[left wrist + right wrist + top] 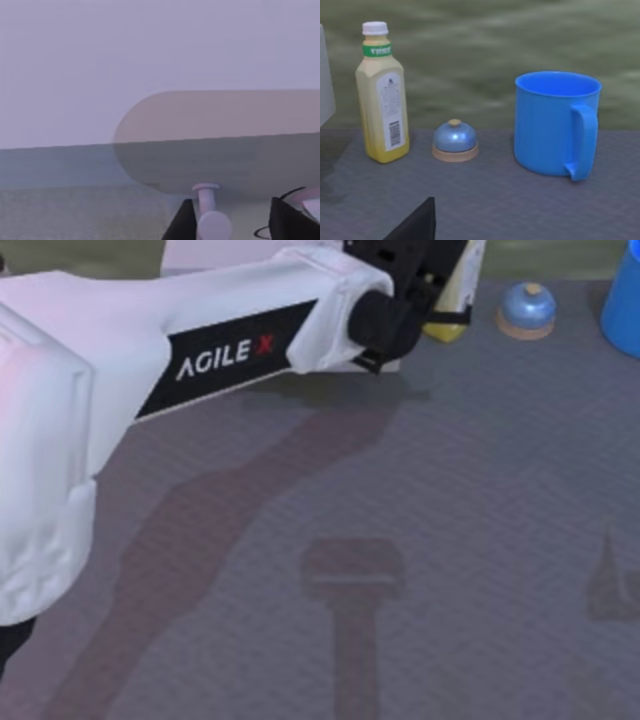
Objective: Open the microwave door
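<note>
Grey table [450, 540]; left end effector [425, 280] at microwave [215, 252].

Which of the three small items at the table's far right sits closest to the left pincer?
The yellow bottle: in the top view the left pincer overlaps it, while the blue bell and blue mug sit farther right.

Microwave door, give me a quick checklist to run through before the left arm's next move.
1. Left gripper at the microwave, far side of the table: ok.
2. Door handle between the left gripper's fingers: ok.
3. Fingers closed on the handle: cannot tell.
4. Microwave door open or shut: cannot tell.
5. Yellow bottle, bell and blue mug upright beside the microwave: ok.
6. Right gripper low above the table, away from the door: ok.
</note>
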Motion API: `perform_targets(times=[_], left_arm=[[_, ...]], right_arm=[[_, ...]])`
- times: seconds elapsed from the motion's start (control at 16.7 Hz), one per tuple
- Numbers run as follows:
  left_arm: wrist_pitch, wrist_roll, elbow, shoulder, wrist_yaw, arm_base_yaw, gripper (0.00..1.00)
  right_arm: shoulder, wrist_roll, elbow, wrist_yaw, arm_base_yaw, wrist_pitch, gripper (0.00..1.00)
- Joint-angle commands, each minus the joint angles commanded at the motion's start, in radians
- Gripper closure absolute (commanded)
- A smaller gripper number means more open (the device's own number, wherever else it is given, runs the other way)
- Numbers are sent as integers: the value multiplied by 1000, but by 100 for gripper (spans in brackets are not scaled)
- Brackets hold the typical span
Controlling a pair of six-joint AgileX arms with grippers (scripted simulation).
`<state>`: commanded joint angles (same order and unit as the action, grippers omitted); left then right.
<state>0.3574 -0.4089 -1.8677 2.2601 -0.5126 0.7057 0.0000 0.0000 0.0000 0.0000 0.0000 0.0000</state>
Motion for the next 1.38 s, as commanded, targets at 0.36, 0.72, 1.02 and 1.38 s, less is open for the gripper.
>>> perform_targets(times=[0.36,0.72,1.02,1.38], left_arm=[[499,-105,-341,98,126,-43,100],[744,-161,-516,151,208,-73,100],[748,-161,-520,153,210,-73,100],[748,-161,-520,153,210,-73,100]], right_arm=[[0,0,0,0,0,0,0],[0,0,0,0,0,0,0],[0,0,0,0,0,0,0],[0,0,0,0,0,0,0]])
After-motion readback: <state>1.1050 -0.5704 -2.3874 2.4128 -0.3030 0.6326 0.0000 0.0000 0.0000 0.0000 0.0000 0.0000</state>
